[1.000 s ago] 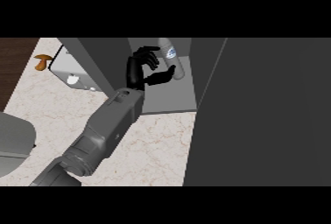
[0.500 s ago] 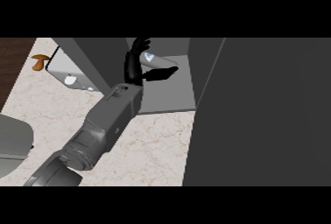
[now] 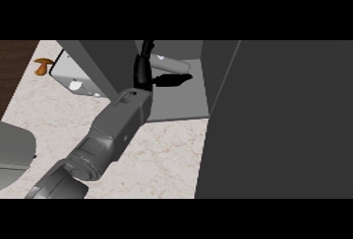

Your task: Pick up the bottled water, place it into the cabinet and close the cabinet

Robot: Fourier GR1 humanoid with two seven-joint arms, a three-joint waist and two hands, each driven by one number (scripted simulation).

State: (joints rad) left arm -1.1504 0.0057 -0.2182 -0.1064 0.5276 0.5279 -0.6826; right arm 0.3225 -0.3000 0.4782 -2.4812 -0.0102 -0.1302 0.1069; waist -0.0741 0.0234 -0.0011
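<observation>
The bottled water (image 3: 172, 61) is a pale bottle lying inside the open grey cabinet (image 3: 180, 105), near the back of its shelf. My left hand (image 3: 146, 73) reaches into the cabinet from the lower left. Its fingers (image 3: 145, 56) point straight up along the bottle's left side. The thumb (image 3: 173, 80) sticks out to the right just below the bottle. The hand is open, touching or nearly touching the bottle. The cabinet's big dark door (image 3: 283, 121) stands open and fills the right side of the view. My right hand does not show.
A small brown object (image 3: 43, 66) lies on the marble counter (image 3: 162, 154) at the far left. A pale grey panel with a white knob (image 3: 76, 85) stands beside the cabinet's left wall. A grey rounded object (image 3: 14, 151) sits at the left edge.
My left hand has pushed deeper into the cabinet, and its fingers have gone from curled round the bottle to straight. The bottle now lies on the shelf.
</observation>
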